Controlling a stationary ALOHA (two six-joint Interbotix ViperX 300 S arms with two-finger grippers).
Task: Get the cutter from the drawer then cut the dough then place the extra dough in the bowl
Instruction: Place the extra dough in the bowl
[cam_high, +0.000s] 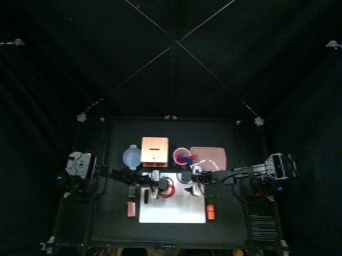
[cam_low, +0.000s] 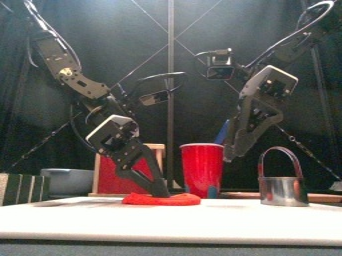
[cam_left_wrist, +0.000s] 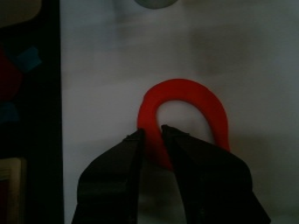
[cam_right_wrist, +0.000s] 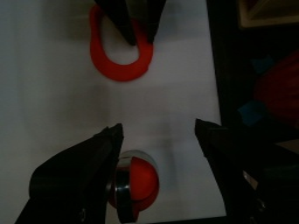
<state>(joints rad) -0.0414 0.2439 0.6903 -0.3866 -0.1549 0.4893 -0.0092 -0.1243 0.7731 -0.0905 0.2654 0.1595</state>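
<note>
Behind the white board (cam_high: 181, 212), seen from above, sits the bowl (cam_high: 131, 157). Frontally, my left gripper (cam_low: 163, 190) meets the dough ring (cam_low: 182, 199). Left wrist: clamped on its rim; lifting could tear it. Right wrist: right gripper (cam_right_wrist: 160, 129) spread near cutter (cam_right_wrist: 117, 184).

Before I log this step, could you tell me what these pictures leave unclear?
Bowl, inside: front view, its wall hides it; top view shows it.
Drawer, open or shut: front view, left tool covers it.
Dough, pinched edge: left wrist view, the tool hides it.
</note>
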